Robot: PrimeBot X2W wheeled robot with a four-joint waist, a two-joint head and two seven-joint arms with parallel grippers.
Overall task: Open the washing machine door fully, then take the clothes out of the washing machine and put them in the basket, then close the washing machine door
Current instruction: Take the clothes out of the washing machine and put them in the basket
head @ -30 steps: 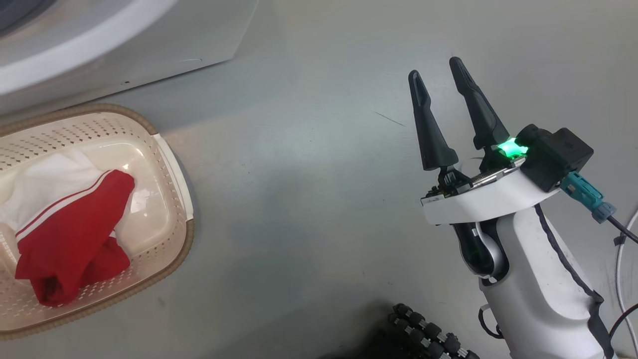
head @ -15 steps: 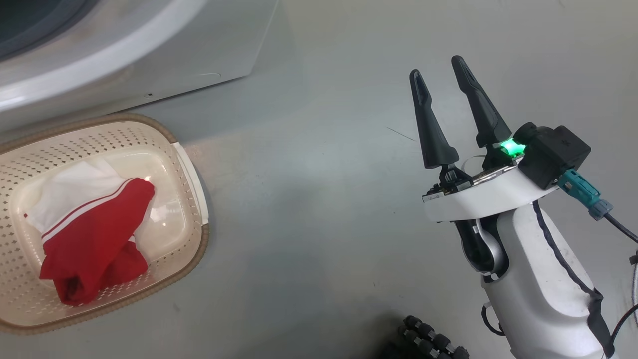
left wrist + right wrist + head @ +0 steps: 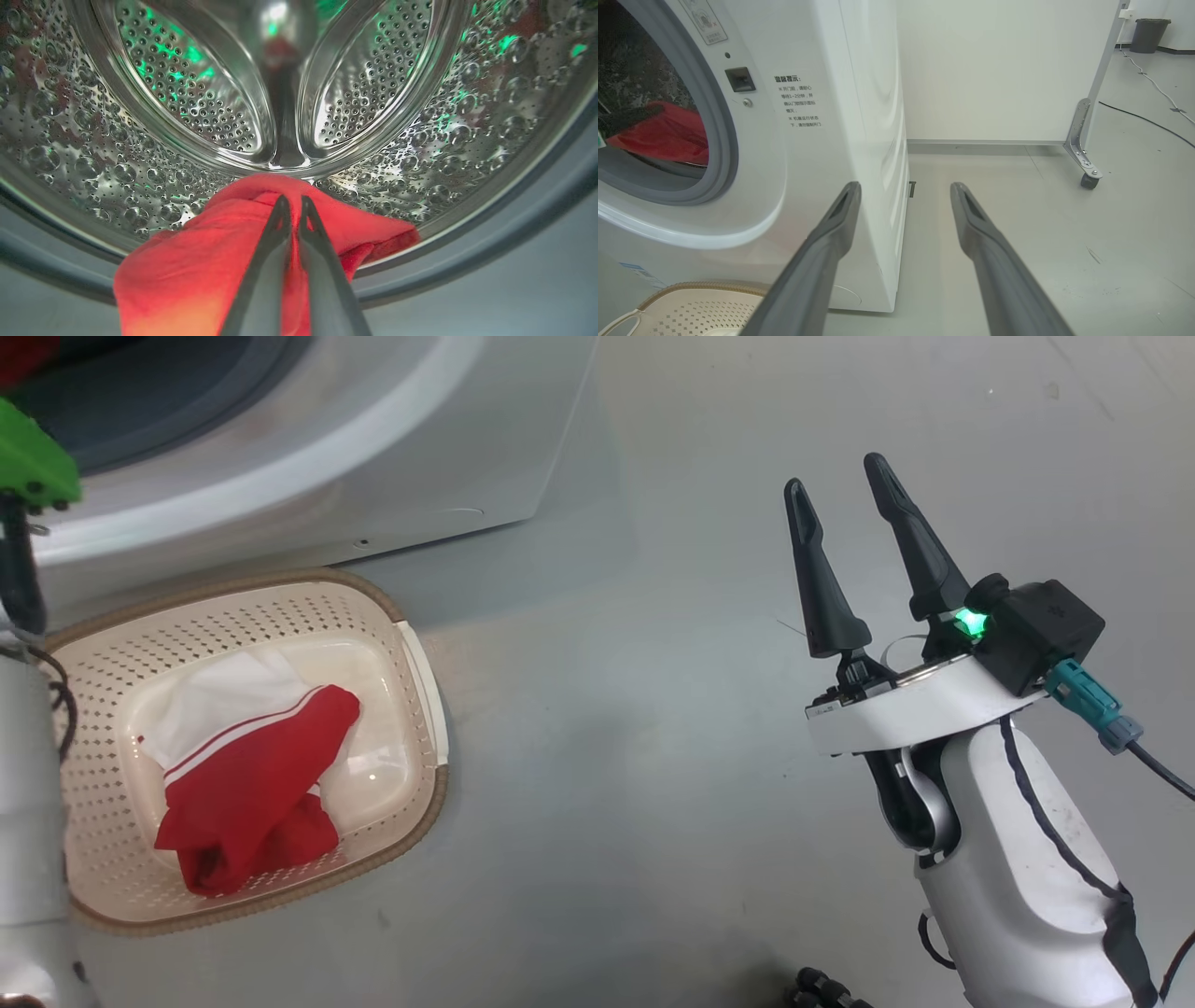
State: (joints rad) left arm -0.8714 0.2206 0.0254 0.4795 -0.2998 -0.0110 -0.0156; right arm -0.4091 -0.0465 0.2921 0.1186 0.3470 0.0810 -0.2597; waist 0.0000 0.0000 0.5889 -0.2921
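Inside the steel drum (image 3: 187, 93) of the washing machine (image 3: 448, 457), my left gripper (image 3: 290, 201) is shut on a red garment (image 3: 201, 261). That garment drapes over the grey rubber ring (image 3: 490, 242) at the drum's mouth. More red and white clothes (image 3: 252, 793) lie in the cream basket (image 3: 233, 625) on the floor in front of the washer. Off to the right, my right gripper (image 3: 834, 474) hangs open over bare floor, holding nothing. The washing machine door is out of view.
My pale left forearm (image 3: 28, 803) runs up the head view's left edge beside the basket. To the right of the washer (image 3: 822, 140) is grey floor (image 3: 607, 709), then a white panel on a caster (image 3: 1087, 179), a floor cable (image 3: 1148, 121) and a bin (image 3: 1150, 35).
The head camera has swung, so basket and washer sit further right and lower in the picture. My left forearm and a green part now show at the left edge. The right gripper stays open.
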